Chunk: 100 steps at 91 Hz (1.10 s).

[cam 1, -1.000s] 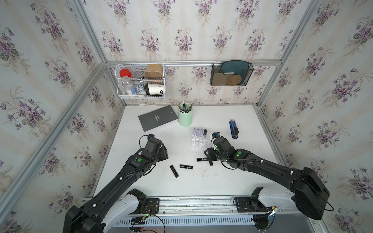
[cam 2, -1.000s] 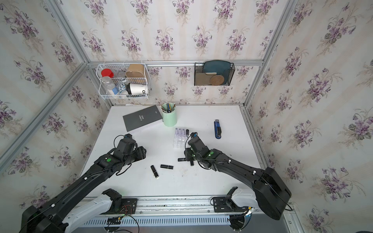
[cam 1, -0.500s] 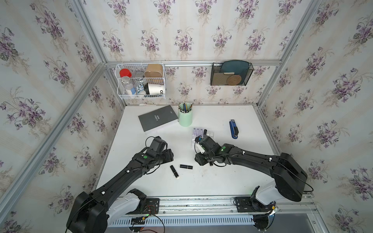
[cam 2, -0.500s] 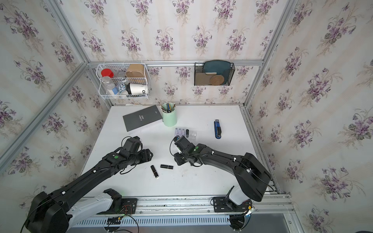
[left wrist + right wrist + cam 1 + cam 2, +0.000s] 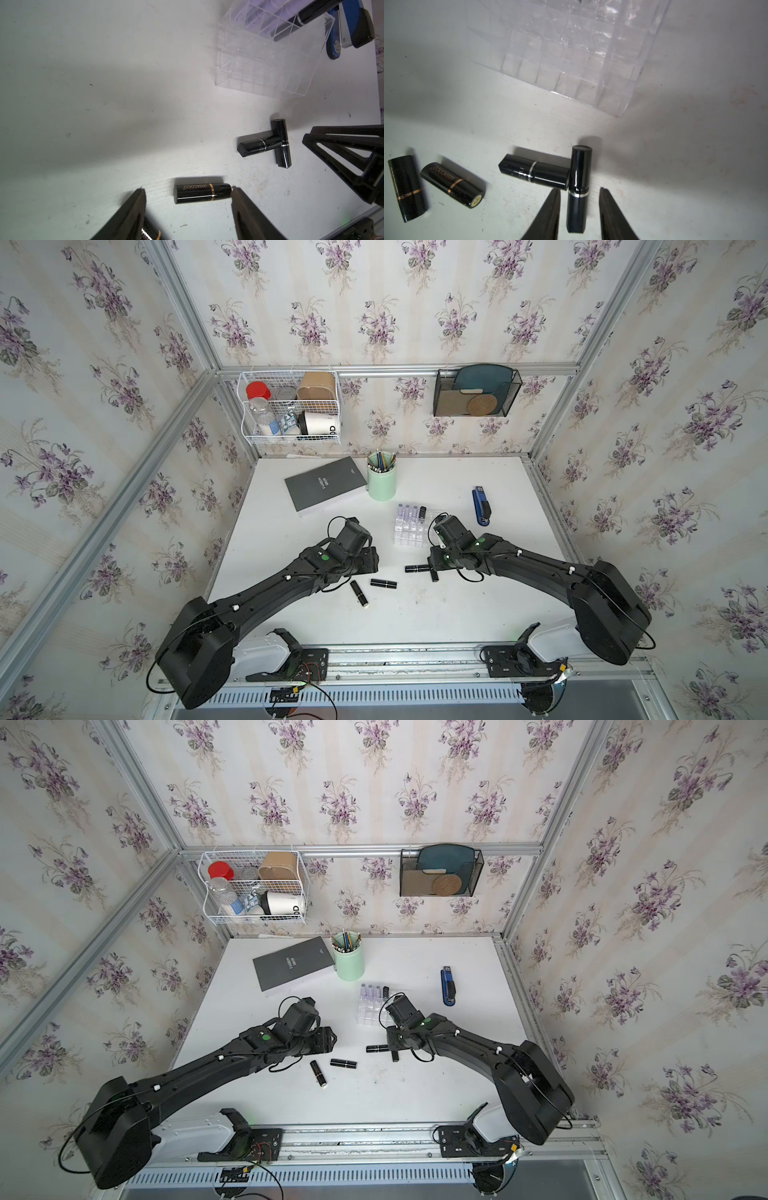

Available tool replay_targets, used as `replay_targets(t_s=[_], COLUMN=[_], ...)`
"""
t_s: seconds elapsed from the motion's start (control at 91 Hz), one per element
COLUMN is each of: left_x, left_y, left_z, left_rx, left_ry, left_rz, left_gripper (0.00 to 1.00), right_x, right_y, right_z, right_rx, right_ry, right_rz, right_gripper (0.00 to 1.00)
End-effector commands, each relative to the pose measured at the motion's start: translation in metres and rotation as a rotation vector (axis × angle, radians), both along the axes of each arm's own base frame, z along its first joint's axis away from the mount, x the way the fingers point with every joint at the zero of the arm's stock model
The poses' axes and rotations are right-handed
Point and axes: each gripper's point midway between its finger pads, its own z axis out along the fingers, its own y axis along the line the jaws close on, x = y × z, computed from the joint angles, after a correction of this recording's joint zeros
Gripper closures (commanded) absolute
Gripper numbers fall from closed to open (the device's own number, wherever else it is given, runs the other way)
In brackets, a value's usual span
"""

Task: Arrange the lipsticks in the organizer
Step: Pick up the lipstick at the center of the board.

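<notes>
The right gripper (image 5: pixel 579 189) has its jaws narrowly apart astride a silver-banded lipstick (image 5: pixel 578 193) lying on the table (image 5: pixel 675 166). A sliver of tabletop shows on each side, so it looks not yet pinched, though at this angle I cannot be sure the pads are clear. The jaws cross the tube near its band, probably so that it lifts level and can then be tipped upright for a cell. A second silver-banded lipstick (image 5: pixel 534 172) butts end-on against its side, making a T, and a lift may nudge that one. The left gripper (image 5: pixel 188 189) has its jaws wide apart, with a gold-banded lipstick (image 5: pixel 202 193) lying lengthwise across the gap, which I judge a poor line for a grasp. Another gold-banded tube (image 5: pixel 405 187) lies just beside it. Beyond, the organizer (image 5: pixel 409 531) holds three lilac lipsticks (image 5: pixel 407 512) and one black lipstick (image 5: pixel 422 512) upright in its far row, and the nearer cells are empty.
</notes>
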Motion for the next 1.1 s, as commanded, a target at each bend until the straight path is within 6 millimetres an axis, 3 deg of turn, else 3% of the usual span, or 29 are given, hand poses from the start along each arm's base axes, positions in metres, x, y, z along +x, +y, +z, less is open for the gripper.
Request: replay_targets(t_s=[0.0,0.253,0.429,0.549,0.736,0.824,1.088], left_x=[0.005,0.006,0.005,0.006,0.004,0.003,0.001], left_y=[-0.008,-0.014,-0.027,-0.02,-0.021,-0.021,-0.019], left_z=[0.006,0.011,0.015,0.017,0.016,0.015,0.014], left_rx=[-0.024,-0.037,-0.048,-0.034,-0.056,-0.063,-0.07], left_ry=[-0.032,-0.048,-0.062,-0.081,-0.074,-0.069,-0.072], left_rz=[0.008,-0.021,-0.086,-0.064,-0.054,-0.053,-0.046], left_gripper=[0.32,0.32,0.32,0.32,0.33,0.33,0.33], right_x=[0.011,0.006,-0.011,-0.016,-0.018,-0.017,-0.026], right_y=[0.006,0.008,0.049,0.054,0.077,0.081,0.082], right_z=[0.004,-0.011,0.007,0.002,-0.007,-0.009,-0.025], right_rx=[0.031,0.013,-0.003,-0.015,0.033,0.037,0.037], right_ry=[-0.026,0.013,-0.054,-0.038,0.033,0.043,0.111], right_rz=[-0.042,-0.029,0.189,0.238,0.295,0.3,0.312], right_gripper=[0.68,0.68,0.6,0.56,0.44,0.38,0.33])
